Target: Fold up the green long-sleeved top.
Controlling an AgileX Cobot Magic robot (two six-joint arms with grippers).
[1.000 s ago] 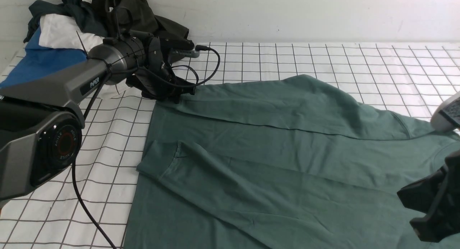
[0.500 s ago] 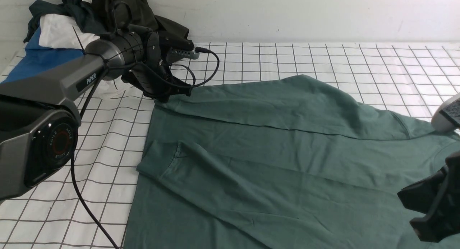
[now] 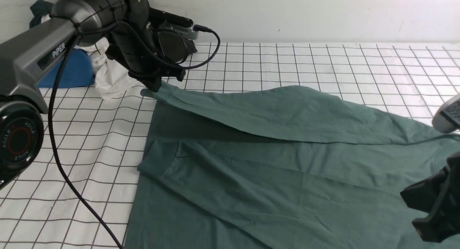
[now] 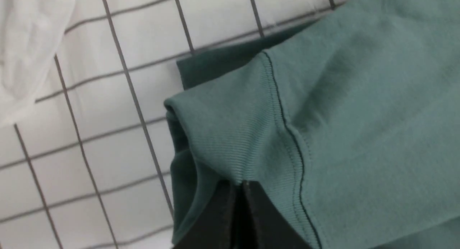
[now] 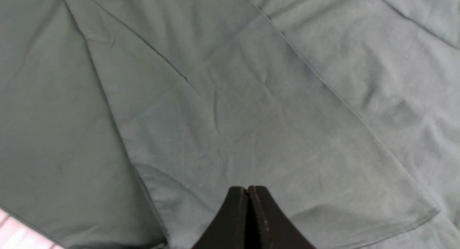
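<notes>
The green long-sleeved top (image 3: 273, 177) lies spread over the checked table cover, filling the middle and right. My left gripper (image 3: 156, 88) is shut on the ribbed cuff (image 4: 230, 134) of the far sleeve and holds it above the table, so the sleeve (image 3: 273, 112) hangs in a taut band over the body and casts a shadow. In the left wrist view the closed jaws (image 4: 241, 183) pinch the cuff's edge. The near sleeve (image 3: 169, 159) lies folded across the body. My right gripper (image 5: 248, 188) is shut and empty, hovering over flat green fabric at the near right.
A heap of clothes sits at the back left by the wall, with a blue garment (image 3: 68, 73) and white cloth (image 3: 111, 80) showing. A black cable (image 3: 61, 159) hangs from the left arm. A white object (image 3: 447, 114) pokes in at the right edge.
My left gripper has closed on the sleeve cuff and risen up and toward the front, lifting the far sleeve off the top's body. The right arm has stayed put.
</notes>
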